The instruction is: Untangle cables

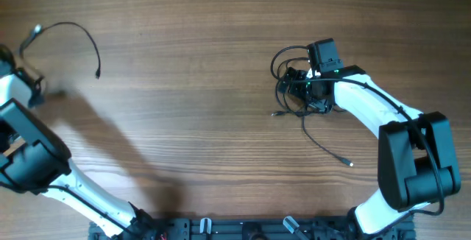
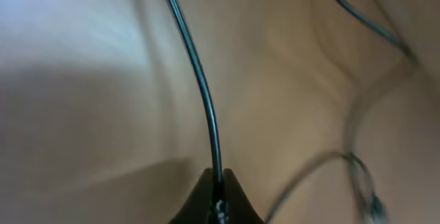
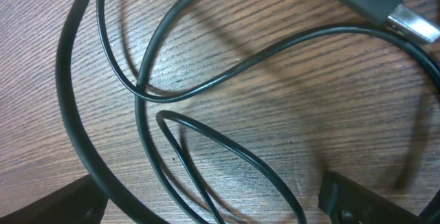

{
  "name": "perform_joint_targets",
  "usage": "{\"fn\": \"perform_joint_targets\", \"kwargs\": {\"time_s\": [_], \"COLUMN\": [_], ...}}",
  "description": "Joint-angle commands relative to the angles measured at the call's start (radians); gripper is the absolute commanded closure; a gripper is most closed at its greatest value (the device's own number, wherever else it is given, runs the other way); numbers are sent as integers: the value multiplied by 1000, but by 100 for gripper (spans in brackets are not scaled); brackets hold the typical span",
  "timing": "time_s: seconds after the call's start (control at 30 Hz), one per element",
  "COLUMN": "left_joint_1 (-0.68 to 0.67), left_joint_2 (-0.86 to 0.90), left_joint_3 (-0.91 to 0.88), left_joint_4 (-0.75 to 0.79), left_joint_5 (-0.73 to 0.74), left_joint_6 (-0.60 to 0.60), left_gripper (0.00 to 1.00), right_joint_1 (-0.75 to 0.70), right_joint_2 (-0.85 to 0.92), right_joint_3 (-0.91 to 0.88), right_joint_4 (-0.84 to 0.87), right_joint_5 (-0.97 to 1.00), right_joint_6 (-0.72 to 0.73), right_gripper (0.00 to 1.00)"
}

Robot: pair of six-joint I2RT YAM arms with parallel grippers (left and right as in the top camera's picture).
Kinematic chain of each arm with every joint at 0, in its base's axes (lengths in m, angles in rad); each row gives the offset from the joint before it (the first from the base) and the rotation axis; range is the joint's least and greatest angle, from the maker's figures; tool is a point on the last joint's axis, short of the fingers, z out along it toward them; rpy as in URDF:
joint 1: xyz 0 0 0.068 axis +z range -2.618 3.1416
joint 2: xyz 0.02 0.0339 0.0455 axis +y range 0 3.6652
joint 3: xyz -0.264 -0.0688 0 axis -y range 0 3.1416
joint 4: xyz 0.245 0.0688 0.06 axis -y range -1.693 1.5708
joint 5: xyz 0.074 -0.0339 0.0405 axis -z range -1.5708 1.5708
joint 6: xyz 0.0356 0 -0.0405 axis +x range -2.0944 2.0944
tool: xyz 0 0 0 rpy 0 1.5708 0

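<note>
Thin glossy black cables (image 3: 67, 107) loop across woodgrain table (image 1: 184, 122).

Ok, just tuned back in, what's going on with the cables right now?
The left gripper is pinched shut on one separate strand, which arcs across the table at the far left. The right gripper sits open over the tangled bunch on the right, loops lying between its fingers, nothing grasped. One tail trails out of the bunch toward the robot.

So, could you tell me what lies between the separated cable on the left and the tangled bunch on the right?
Only bare wooden table; the overhead view shows nothing lying between the separated cable and the tangled bunch.
</note>
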Motion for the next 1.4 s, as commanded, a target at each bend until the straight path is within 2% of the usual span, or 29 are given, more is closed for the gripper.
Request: {"fn": "perform_joint_targets", "kwargs": {"time_s": [0.0, 0.13, 0.2, 0.23, 0.27, 0.3, 0.33, 0.47, 0.57, 0.63, 0.73, 0.8, 0.93, 1.03, 1.17, 1.27, 1.37], "left_joint_1": [-93, -196, -239, -257, -270, -283, -292, -295, -295, -297, -312, -334, -418, -546, -780, -954, -1106], "left_joint_2": [6, 6, 6, 6, 6, 6, 6, -6, -63, -113, -224, -302, -383, -384, -356, -312, -241], "left_joint_3": [53, 88, 88, 88, 88, 88, 88, 95, 132, 148, 151, 150, 150, 150, 148, 148, 148], "left_joint_4": [83, 222, 272, 278, 276, 263, 249, 158, -19, -84, -136, -177, -291, -402, -483, -447, -388], "left_joint_5": [98, 97, 63, 31, 4, -25, -53, -51, -40, -2, 188, 327, 499, 632, 636, 557, 430], "left_joint_6": [82, 157, 156, 156, 157, 157, 167, 256, 262, 298, 413, 468, 470, 470, 471, 471, 470], "left_gripper": [96, 96, 96, 93, 80, 21, 1, 1, 0, 1, 0, 0, 0, 0, 0, 1, 7], "right_joint_1": [4, 4, 4, 4, 4, 4, 4, 4, 2, -1, -4, -15, -68, -153, -278, -294, -294], "right_joint_2": [-17, -17, -17, -17, -17, -17, -17, -17, -31, -63, -174, -286, -503, -668, -849, -902, -907], "right_joint_3": [-7, -7, -7, -7, -7, -7, -7, -7, -5, -1, 30, 47, 50, 50, 50, 50, 49], "right_joint_4": [0, 7, 6, 6, 6, 6, 6, 5, -6, 13, 13, 14, -23, -115, -252, -340, -416], "right_joint_5": [21, 21, 21, 21, 21, 21, 21, 20, -11, -10, -6, 46, 208, 257, 253, 253, 253], "right_joint_6": [11, 11, 11, 11, 11, 11, 11, 10, -16, -30, -124, -132, -128, -61, -1, -17, -15], "right_gripper": [0, 0, 0, 0, 0, 0, 0, 0, 0, 0, 0, 0, 0, 0, 0, 0, 0]}}
